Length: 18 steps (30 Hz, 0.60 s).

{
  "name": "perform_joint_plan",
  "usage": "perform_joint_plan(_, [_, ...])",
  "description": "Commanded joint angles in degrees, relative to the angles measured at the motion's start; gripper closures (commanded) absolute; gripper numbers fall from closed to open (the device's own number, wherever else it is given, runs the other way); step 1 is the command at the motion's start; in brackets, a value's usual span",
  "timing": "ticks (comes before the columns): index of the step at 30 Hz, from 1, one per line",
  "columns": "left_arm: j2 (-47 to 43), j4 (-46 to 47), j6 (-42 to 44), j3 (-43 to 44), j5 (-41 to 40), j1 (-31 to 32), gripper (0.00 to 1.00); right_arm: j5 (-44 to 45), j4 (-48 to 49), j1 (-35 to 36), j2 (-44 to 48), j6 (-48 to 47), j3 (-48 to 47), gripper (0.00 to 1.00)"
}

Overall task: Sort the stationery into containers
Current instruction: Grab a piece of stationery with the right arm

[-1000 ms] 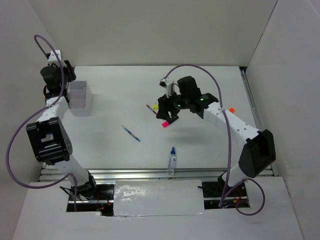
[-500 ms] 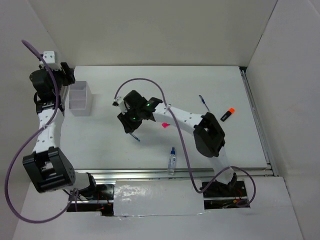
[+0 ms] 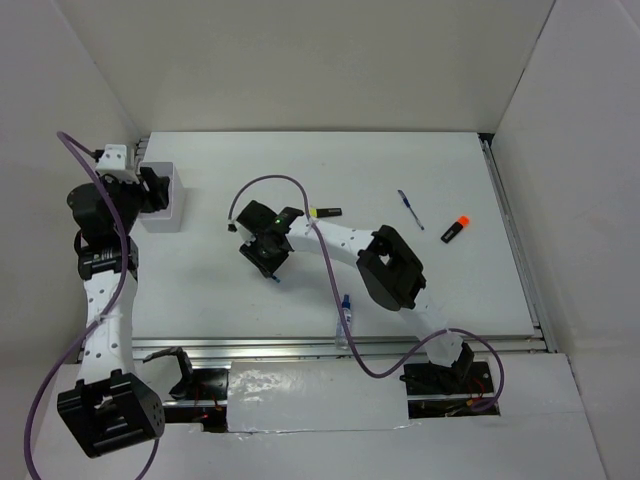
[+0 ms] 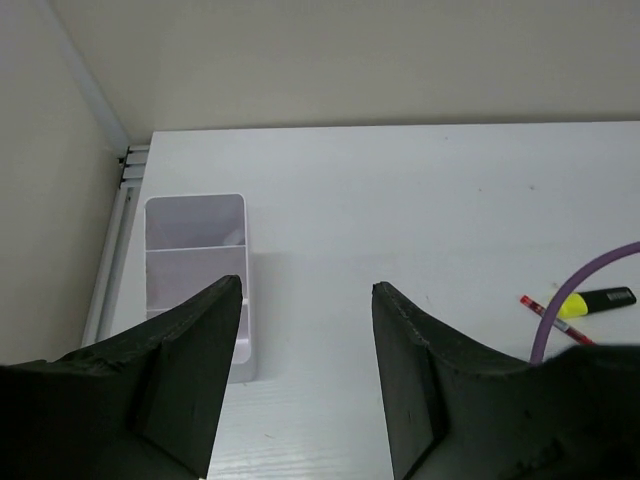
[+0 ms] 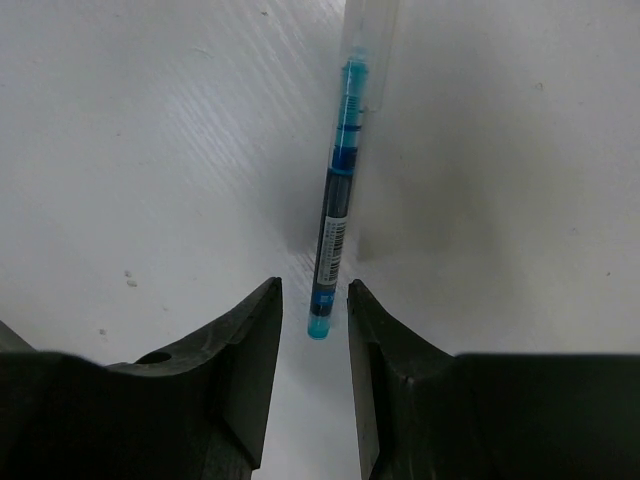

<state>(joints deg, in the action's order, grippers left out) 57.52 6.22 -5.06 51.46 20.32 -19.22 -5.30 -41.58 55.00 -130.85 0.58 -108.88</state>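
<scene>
A thin blue pen lies on the table, its near end between my right gripper's fingertips with a small gap on each side. The right gripper is open, low over that pen at mid-left. My left gripper is open and empty, at the white compartmented box, which stands at the far left. A yellow-capped highlighter lies behind the right arm and also shows in the left wrist view, next to a red pen. The pink-capped highlighter is hidden.
Another blue pen and an orange-capped highlighter lie at the right. The clear bottle lies near the front edge, partly behind the right arm. A purple cable loops over the right wrist. White walls enclose the table.
My right arm has swung left from mid-table and come down over the blue pen. My left arm has shifted, its gripper now at the box. The pink highlighter has gone out of sight.
</scene>
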Motion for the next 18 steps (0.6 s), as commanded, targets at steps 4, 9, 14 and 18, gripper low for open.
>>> perform_joint_plan(4, [-1.8,-0.4,-1.1,-0.4,2.1,0.5,0.33,2.4,-1.8,0.5,-1.3,-1.8,-2.0,0.61])
perform_joint_plan(9, [-1.7,-0.9,-2.1,-0.5,2.4,0.9,0.33,3.0,-1.7,0.9,-2.5,-2.4,-1.6,0.62])
perform_joint_plan(14, [-1.8,-1.9,-3.5,-0.3,3.2,0.9,0.34,3.0,-2.2,0.7,-3.2,-3.0,-1.4,0.77])
perform_joint_plan(18, [-2.7,-4.9,-6.0,-0.9,7.4,0.1,0.34,-0.4,-2.7,0.0,1.3,-2.2,-0.5,0.97])
